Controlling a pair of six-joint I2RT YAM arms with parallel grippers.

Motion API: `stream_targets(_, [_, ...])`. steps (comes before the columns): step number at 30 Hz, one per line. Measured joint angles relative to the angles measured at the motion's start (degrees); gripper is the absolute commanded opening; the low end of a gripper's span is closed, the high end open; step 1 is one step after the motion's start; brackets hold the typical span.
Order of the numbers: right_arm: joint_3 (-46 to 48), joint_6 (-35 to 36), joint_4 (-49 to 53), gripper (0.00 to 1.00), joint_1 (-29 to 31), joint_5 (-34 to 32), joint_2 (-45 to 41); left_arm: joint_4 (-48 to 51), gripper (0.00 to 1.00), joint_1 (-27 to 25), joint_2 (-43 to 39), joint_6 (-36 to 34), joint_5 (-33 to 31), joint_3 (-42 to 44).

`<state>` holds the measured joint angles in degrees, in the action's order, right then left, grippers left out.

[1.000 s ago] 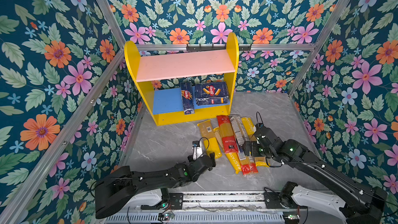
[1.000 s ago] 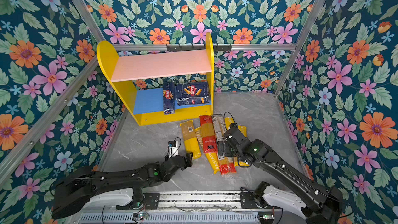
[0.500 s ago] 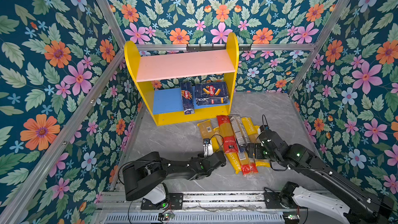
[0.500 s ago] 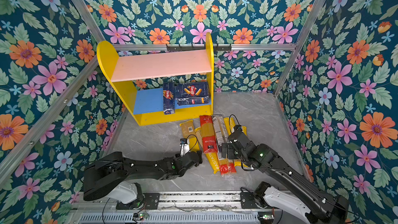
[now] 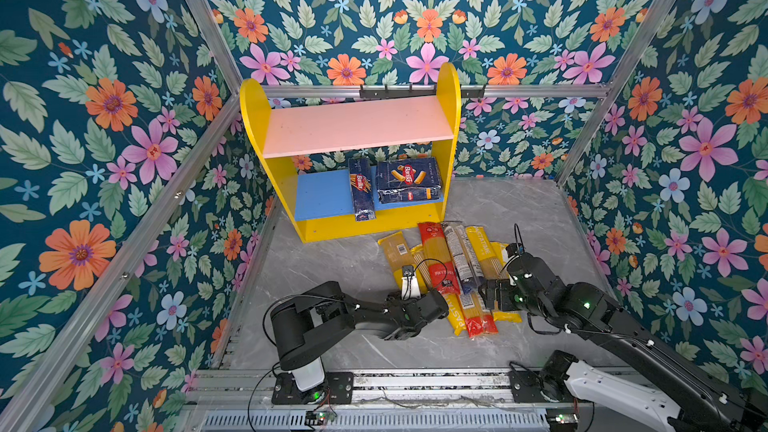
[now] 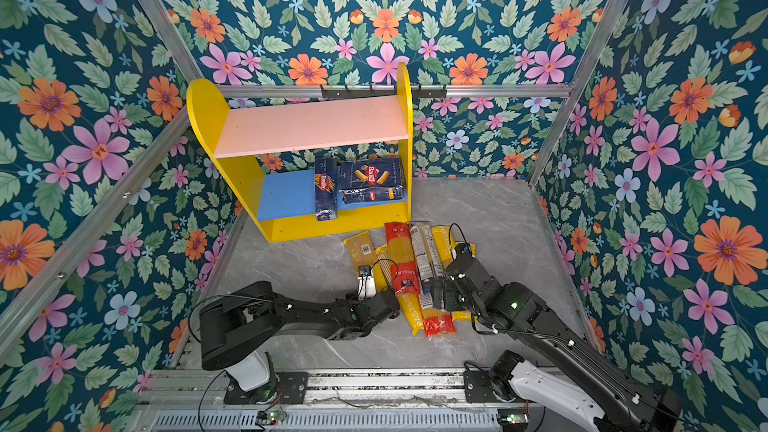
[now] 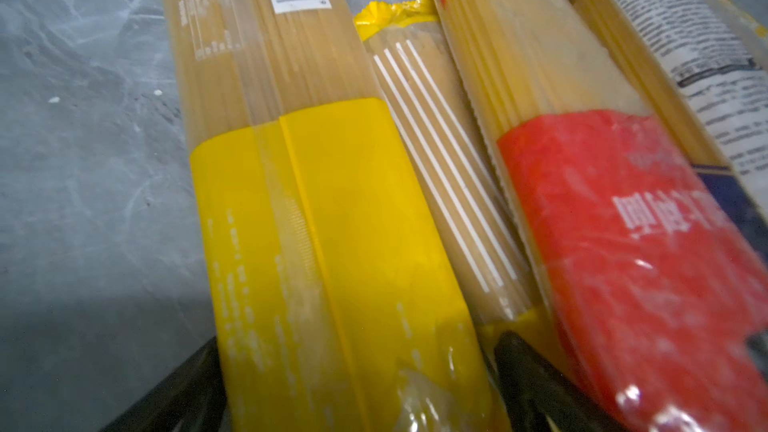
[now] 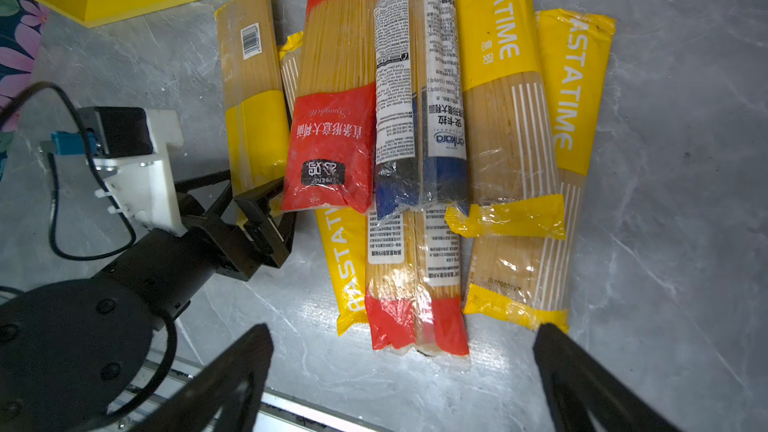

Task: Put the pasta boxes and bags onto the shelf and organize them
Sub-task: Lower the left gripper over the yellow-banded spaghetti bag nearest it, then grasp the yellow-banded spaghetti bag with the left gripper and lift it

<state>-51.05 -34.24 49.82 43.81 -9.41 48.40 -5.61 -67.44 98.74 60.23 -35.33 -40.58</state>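
left hand (image 8: 249,191) released, straddling barcoded yellow bag (image 8: 253,118) | right hand (image 8: 403,332) released, over bags (image 8: 419,139) beside it

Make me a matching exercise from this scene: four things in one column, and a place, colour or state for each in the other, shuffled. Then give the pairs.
Column one:
1. wide Barilla box
2. red bag with the black label
3. upper shelf board
4. left end effector

Column two:
A. pink
B. open, straddling the barcoded yellow bag at its end
C. on the blue board, at its right end
D. in the pile on the table

Pairs: 1-C, 2-D, 3-A, 4-B
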Motion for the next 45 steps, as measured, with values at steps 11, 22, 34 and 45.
stream_targets(11, [-0.2,0.0,0.2,0.99,0.0,-0.2,-0.6,-4.7,0.71,1.7,-0.4,2.3,-2.2,4.4])
stream_targets(22, [-0.2,0.0,0.0,0.99,0.0,0.1,0.0,-9.1,0.93,3.0,-0.2,1.0,-2.0,6.4])
stream_targets(34, [1.9,0.0,-1.0,0.99,0.0,0.3,-0.2,1.7,0.91,3.1,3.3,-2.3,-3.5,0.2])
stream_targets(45, [2.7,0.2,-2.6,0.99,0.0,0.3,-1.0,1.4,0.59,3.1,5.6,-2.1,-9.5,1.6])
